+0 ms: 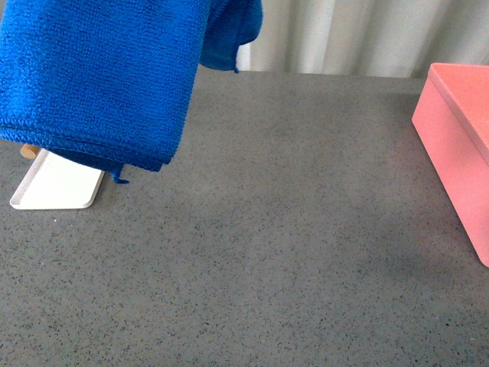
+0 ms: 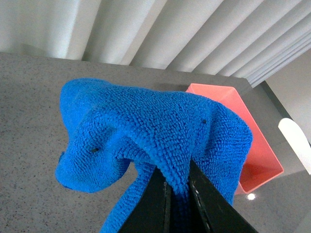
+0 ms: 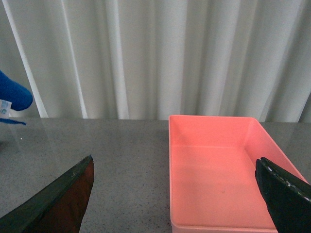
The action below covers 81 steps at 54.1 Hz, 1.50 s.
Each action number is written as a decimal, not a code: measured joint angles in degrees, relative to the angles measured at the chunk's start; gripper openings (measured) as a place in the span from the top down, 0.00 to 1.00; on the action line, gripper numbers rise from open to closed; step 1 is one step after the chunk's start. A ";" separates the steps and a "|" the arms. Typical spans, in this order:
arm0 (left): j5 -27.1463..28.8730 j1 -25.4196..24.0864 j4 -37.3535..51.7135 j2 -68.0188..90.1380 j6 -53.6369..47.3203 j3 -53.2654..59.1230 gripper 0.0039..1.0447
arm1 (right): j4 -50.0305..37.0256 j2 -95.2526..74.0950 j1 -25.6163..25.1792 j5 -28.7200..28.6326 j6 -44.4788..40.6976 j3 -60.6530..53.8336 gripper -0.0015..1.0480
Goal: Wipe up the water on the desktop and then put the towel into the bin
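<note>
The blue towel [image 1: 99, 76] hangs bunched in the air at the upper left of the front view, above the speckled grey desktop [image 1: 275, 229]. My left gripper [image 2: 178, 182] is shut on the towel [image 2: 146, 131], a fold pinched between its black fingers [image 2: 158, 199]. The salmon-pink bin [image 1: 458, 145] stands at the right edge of the desktop, empty inside [image 3: 218, 170]. My right gripper [image 3: 175, 179] is open, its fingers [image 3: 284, 191] spread wide in front of the bin with nothing between them. A corner of the towel [image 3: 12, 94] shows far off in the right wrist view.
A flat white tray [image 1: 57, 183] with a wooden rod end [image 1: 29, 151] lies at the left, partly under the hanging towel. Pale curtains [image 1: 359, 34] close off the back of the desktop.
</note>
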<state>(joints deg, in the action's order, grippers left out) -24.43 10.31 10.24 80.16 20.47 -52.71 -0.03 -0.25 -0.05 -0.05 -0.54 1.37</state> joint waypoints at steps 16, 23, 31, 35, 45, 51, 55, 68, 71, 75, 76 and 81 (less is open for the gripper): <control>0.07 0.00 0.09 -0.04 0.00 0.00 0.96 | 5.70 -3.21 -1.64 -6.03 -1.20 2.21 0.07; -0.02 0.11 0.17 -0.07 0.00 0.00 0.96 | 1.51 -27.56 -4.35 -21.33 -4.85 8.39 0.07; 0.11 0.02 0.17 -0.04 0.00 0.00 0.96 | -14.53 -53.55 -1.46 -30.23 -5.01 15.34 0.07; 0.11 0.04 0.20 -0.04 0.00 0.00 0.96 | -18.12 -62.10 0.94 -35.08 -3.61 18.23 0.07; 0.09 0.04 0.20 -0.04 0.00 0.00 0.96 | -28.24 -73.96 7.41 -45.77 2.01 23.23 0.07; 0.09 0.04 0.20 -0.04 0.00 0.00 0.96 | -34.05 -79.82 10.58 -47.65 4.98 26.80 0.07; 0.09 0.04 0.20 -0.04 0.00 0.00 0.96 | -35.39 -83.23 12.11 -47.65 6.14 28.89 0.07; 0.09 0.04 0.20 -0.04 0.00 0.00 0.96 | -39.76 -92.78 17.20 -51.19 9.14 36.26 0.07; 0.09 0.04 0.20 -0.04 0.00 0.00 0.96 | -40.13 -94.88 18.56 -51.41 9.86 38.99 0.07; 0.09 0.04 0.20 -0.04 0.00 0.00 0.96 | -40.96 -97.48 20.04 -51.49 10.99 42.40 0.07; 0.09 0.04 0.20 -0.04 0.00 0.00 0.96 | -40.98 -98.42 20.50 -51.25 11.37 43.67 0.07; 0.09 0.04 0.20 -0.04 0.00 0.00 0.96 | -40.98 -102.16 21.99 -50.14 12.48 48.15 0.07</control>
<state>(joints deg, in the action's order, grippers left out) -24.34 10.35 10.44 80.12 20.47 -52.71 -41.01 -102.41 21.93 -50.19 11.94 49.52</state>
